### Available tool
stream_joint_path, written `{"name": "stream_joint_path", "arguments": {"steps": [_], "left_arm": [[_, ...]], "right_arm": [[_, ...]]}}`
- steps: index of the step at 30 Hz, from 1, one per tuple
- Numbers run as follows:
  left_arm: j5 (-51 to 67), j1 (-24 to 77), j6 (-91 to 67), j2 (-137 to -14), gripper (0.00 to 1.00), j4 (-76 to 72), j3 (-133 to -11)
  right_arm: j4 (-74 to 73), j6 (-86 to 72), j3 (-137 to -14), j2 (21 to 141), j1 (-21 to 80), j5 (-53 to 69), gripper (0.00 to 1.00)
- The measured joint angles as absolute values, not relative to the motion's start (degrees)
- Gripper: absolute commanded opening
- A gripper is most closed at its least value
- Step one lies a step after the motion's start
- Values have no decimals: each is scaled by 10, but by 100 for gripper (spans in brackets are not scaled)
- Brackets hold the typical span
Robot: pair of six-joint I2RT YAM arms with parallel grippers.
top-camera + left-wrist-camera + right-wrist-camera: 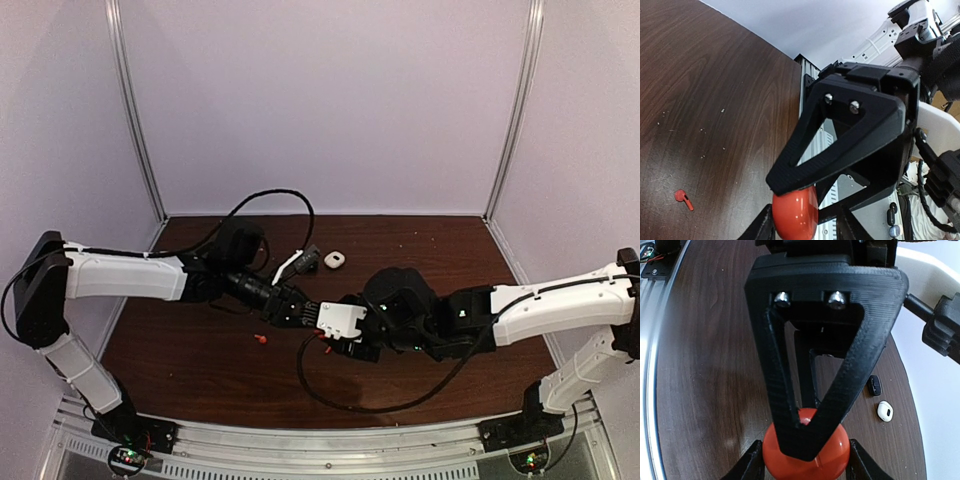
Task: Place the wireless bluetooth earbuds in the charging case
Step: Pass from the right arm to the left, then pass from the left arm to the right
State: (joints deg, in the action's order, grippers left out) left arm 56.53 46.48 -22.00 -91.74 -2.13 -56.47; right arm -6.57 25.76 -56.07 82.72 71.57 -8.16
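Observation:
A glossy red charging case (pixel 805 460) hangs above the table where both arms meet. My right gripper (pixel 805 466) is shut on it, the case filling the space between its fingers. My left gripper (pixel 805 226) straddles the same case (pixel 795 212) edge-on. One of its fingers (pixel 762 226) touches the case and the other (pixel 847 225) stands a little off it. A small red stemmed earbud (pixel 684 199) lies loose on the wood, in the top view (pixel 262 339) just left of the joined grippers. No earbud shows in either gripper.
A white case (pixel 885 411) and a small black case (pixel 874 385) lie at the back of the table; the white one (pixel 334 261) sits beside the black one. Black cables loop over the table near both arms. The metal rail (pixel 805 90) runs along the near edge.

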Motion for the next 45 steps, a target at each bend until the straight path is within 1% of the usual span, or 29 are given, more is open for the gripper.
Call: {"name": "stream_joint_path", "arguments": {"steps": [3,8,11,14,15,16,17,18,23,25,30,33,35,40,43,45], "left_arm": [[567,466,-222,-923,33,-27,-566],[567,466,-229,-927,18,-32,-566],[569,465,-239,-927,11,-33,-566],[569,465,-243,-927,7,-43,-566],[571,466,-242,-927,5,-47,-566],[572,466,-242,-926,4,-51,-567],[572,466,-241,-926,3,-56,-567],[572,466,-241,-924,2,-60,-567],[555,467,-238,-903,0,-77,-567],[544,465,-238,-891,0,-84,-566],[527,457,-239,-852,0,-103,-547],[513,453,-239,-833,0,-119,-532],[502,451,-237,-823,0,-127,-525],[478,451,-227,-802,0,-154,-517],[471,450,-215,-797,0,-165,-517],[469,451,-208,-797,0,-167,-518]], "right_arm": [[-66,258,-561,827,718,-87,44],[-66,269,-561,826,723,-97,46],[-67,279,-561,825,726,-109,53],[-66,284,-561,821,728,-119,64],[-65,283,-561,819,728,-125,69],[-62,282,-559,816,728,-130,79],[-57,282,-556,811,728,-137,94],[-49,280,-551,805,728,-146,99],[30,279,-496,753,729,-198,100],[90,282,-450,719,729,-230,100],[204,287,-383,669,719,-312,100],[199,253,-387,655,700,-317,100],[174,219,-405,651,682,-290,100],[136,130,-420,621,639,-154,100],[109,70,-440,635,619,-88,99],[93,38,-459,652,609,-43,96]]}}
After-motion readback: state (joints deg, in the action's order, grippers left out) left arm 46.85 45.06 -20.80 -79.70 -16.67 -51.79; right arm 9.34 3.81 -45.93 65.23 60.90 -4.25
